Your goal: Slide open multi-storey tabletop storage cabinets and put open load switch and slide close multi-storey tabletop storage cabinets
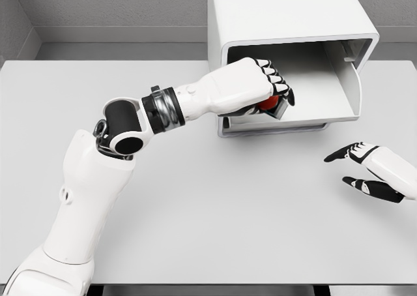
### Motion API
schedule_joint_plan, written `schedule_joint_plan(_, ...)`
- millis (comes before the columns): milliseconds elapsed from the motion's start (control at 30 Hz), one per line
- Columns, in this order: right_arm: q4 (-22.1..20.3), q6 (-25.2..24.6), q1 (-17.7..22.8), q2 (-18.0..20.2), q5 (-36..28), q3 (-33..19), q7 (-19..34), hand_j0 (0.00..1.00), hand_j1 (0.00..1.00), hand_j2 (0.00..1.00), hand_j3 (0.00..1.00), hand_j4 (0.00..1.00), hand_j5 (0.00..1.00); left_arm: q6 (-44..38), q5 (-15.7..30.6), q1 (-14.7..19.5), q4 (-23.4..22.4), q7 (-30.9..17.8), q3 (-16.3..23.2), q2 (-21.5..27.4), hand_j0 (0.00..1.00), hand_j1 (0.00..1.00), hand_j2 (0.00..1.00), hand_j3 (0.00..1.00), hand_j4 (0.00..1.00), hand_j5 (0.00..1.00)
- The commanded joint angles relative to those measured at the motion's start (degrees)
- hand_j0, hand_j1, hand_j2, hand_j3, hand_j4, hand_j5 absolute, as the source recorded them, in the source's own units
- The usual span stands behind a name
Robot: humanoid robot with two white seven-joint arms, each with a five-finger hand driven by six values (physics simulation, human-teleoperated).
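At the cabinet (287,48) mouth, upper right of the worktop (228,198): the left hand (257,87) is reaching into the open front, fingers curled tight around the load switch (272,104). Only a red patch and a grey corner of the switch show below the knuckles; the rest is covered by the fist.

I read the grip as a carry hold. Switch is tucked under the palm so it can be taken in past the cabinet's front edge and set down inside. It sits at the cabinet's threshold, just over the lower lip, not yet released. Whether it touches the cabinet floor I cannot tell.

The cabinet itself is a white box with rounded corners. Its drawer is slid out toward the front, leaving the cavity exposed. Apart from the hand and switch, I see nothing else inside. A lower tier shows as a thin slot beneath the opening, contents hidden.

The right hand (368,172) hovers over the worktop, below and right of the cabinet, well apart from it. Fingers are spread loosely, holding nothing. My judgement is it waits there, close to the drawer, for the closing step.

Opening step looks done. Placement is in hand. Closing not yet begun.
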State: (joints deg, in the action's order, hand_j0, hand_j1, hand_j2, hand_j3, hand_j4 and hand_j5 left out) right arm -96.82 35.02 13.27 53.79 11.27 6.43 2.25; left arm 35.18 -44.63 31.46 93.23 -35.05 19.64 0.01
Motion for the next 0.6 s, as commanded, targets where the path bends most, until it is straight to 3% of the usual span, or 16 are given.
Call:
schedule_joint_plan(0,0.1,0.0,0.0,0.1,-0.4,0.0,-0.1,0.69,0.69,0.69,0.69,0.69,0.69,-0.2,0.3,0.0,0.0,0.0,0.0,0.0,0.62,0.62,0.62,0.62,0.62,0.62)
schedule_joint_plan(267,0.4,0.0,0.0,0.1,-0.4,0.0,-0.1,0.69,0.69,0.69,0.69,0.69,0.69,-0.2,0.3,0.1,0.0,0.0,0.1,0.0,0.62,0.62,0.62,0.62,0.62,0.62)
schedule_joint_plan(567,0.8,0.0,-0.1,0.2,-0.4,0.0,-0.1,0.69,0.69,0.69,0.69,0.69,0.69,-0.2,0.4,0.1,0.1,0.0,0.0,0.0,0.72,0.72,0.72,0.72,0.72,0.72)
